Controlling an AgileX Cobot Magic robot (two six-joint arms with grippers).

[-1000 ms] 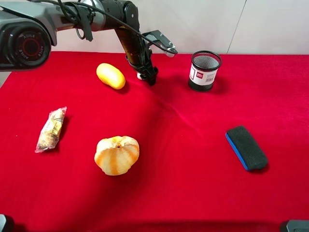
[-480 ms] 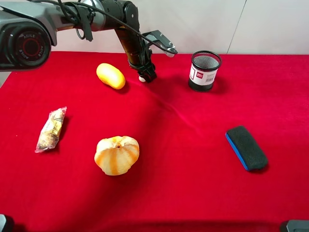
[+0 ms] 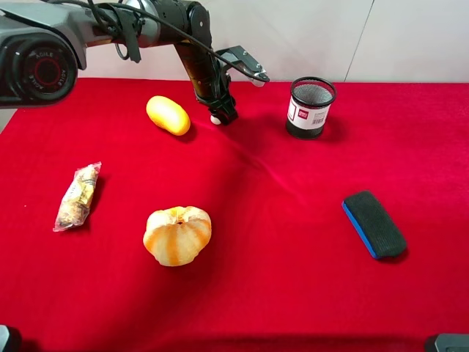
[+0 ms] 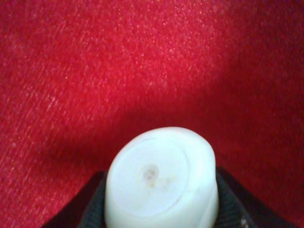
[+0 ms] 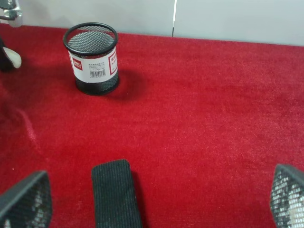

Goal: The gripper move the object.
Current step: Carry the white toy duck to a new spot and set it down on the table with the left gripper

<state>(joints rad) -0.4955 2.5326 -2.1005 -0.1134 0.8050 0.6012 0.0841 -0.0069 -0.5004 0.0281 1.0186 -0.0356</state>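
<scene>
- Three views, exterior high first: the black two-fingered left gripper (image 3: 222, 111) on its grey arm is upper centre-left of the frame, pinching the tiny glossy white mushroom-shaped object (image 3: 216, 119) at its tips.
- Change: a second ago the claw sat in the same spot but wider open, with the white piece already showing. Now it is closed, and the piece shows at the tips. No visible shift in the last half second.
- Meaning, as a guess: the grasp is made and the carry has barely begun or is paused. Contact with the red cloth table (image 3: 293, 293) can't be judged here.
- The object is between the yellow oval fruit (image 3: 168, 115) to its left and the black wire-mesh pen cup (image 3: 310, 108) to its right, nearer the fruit.
- The orange-white ribbed pumpkin (image 3: 177, 235), clear snack packet (image 3: 77, 196) and black-and-blue block eraser (image 3: 374, 224) are all in the same spots as a second ago.
- Left wrist: the object's round flat face fills the lower centre. Dark fingers (image 4: 92, 211) press both flanks, so the claw is narrow and holding it. Dark shadow falls on the cloth behind.
- Right wrist: the right gripper (image 5: 159, 190) stands wide with nothing between its mesh pads (image 5: 26, 199) and is idle. The eraser is at lower centre, the cup at upper left, and the white piece at the far left edge.
</scene>
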